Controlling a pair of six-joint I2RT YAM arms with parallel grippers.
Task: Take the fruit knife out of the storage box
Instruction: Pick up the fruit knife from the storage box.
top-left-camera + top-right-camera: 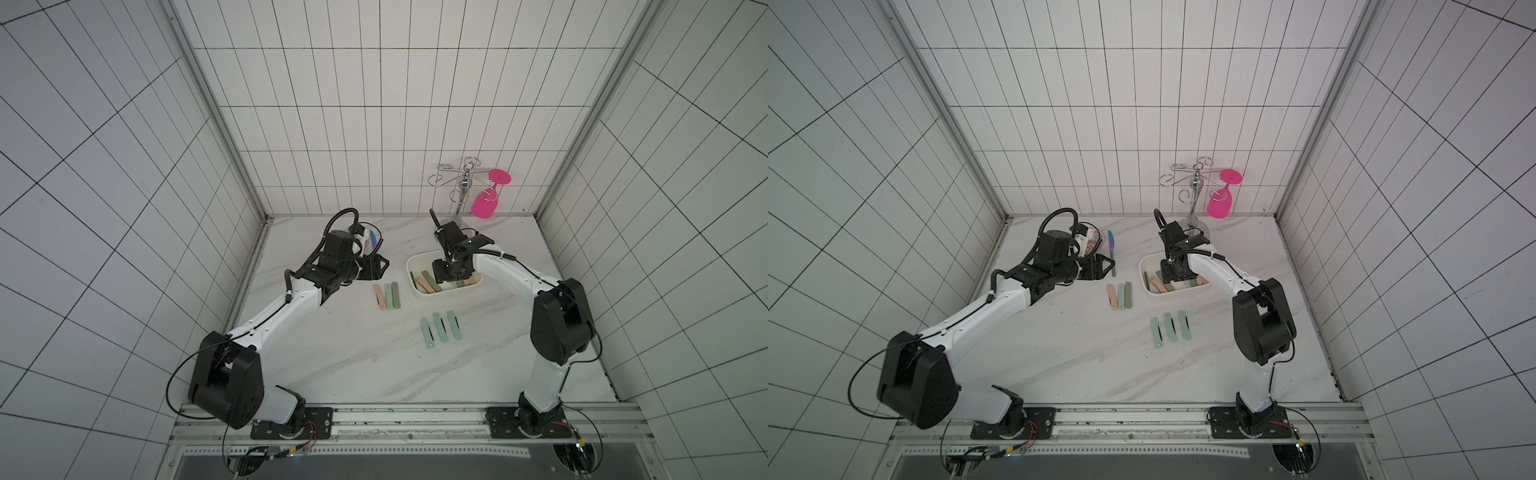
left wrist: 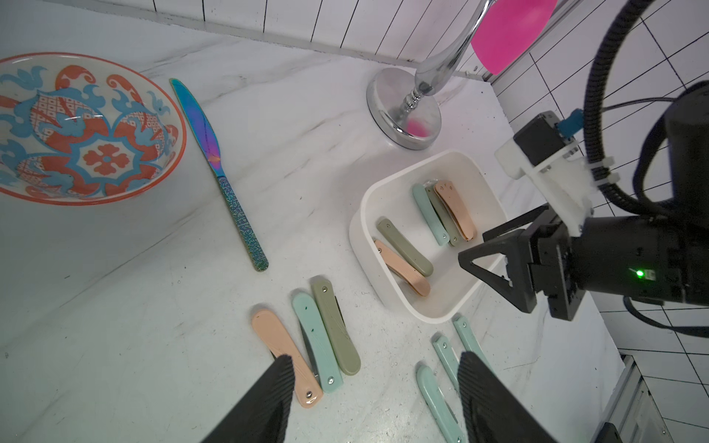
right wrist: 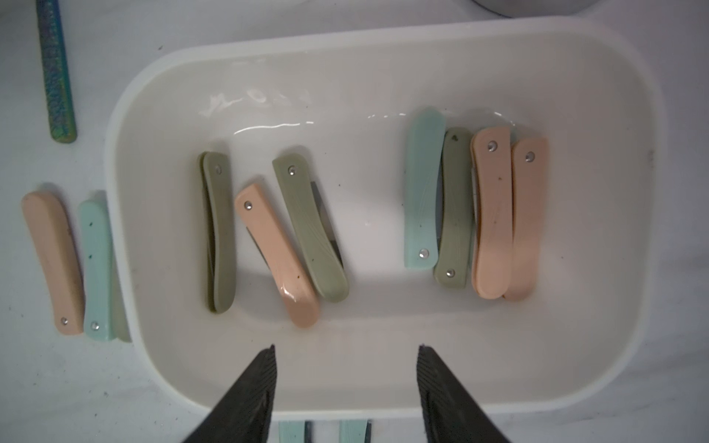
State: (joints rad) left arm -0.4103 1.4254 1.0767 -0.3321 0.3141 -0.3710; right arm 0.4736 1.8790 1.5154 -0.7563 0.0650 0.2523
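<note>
In a top view the left gripper point(image 1: 380, 268) hovers with jaws apart and empty, the white rounded plastic storage box point(image 1: 410, 269) at its 3 o'clock. The folded pastel-handled fruit knives point(image 3: 276, 253) lie inside, long axes roughly 11-to-5. The right gripper point(image 3: 347, 349), spread and empty, hangs directly over them, so it is the nearer one.

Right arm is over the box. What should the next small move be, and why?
Probably lower the right gripper onto the peach folded knife: its jaws stand open and empty above the storage box, and that knife lies nearest them.
</note>
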